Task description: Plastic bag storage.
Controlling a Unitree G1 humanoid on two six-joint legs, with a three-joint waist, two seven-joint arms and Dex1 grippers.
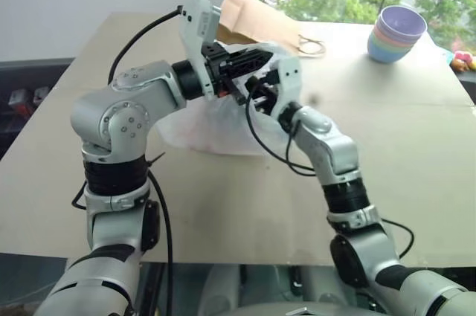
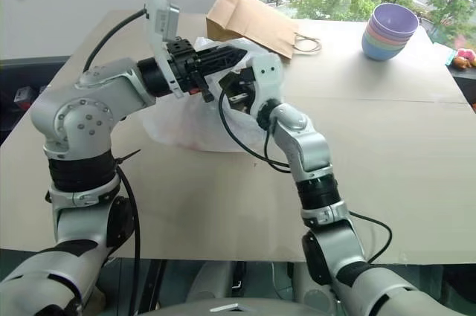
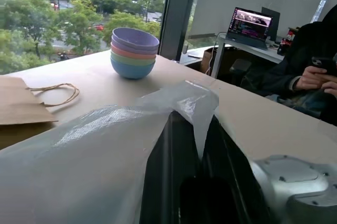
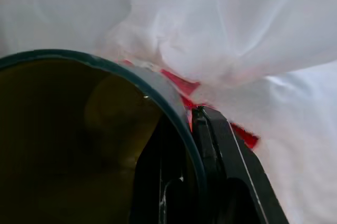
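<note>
Lying on the worktop in the eye views, the bag is seen bunched behind both arms, in front of a paper bag. The left hand is held level above it, its fingers together on a raised fold of film. The right hand is pressed close beneath, at the bag's top. Stacked bowls are set well apart by the window.

In the left wrist view, film is draped over the closed fingers; a person is seated beyond the worktop.

In the right wrist view, the right fingers are on either side of a round container's dark green rim, in front of white film with red print.
</note>
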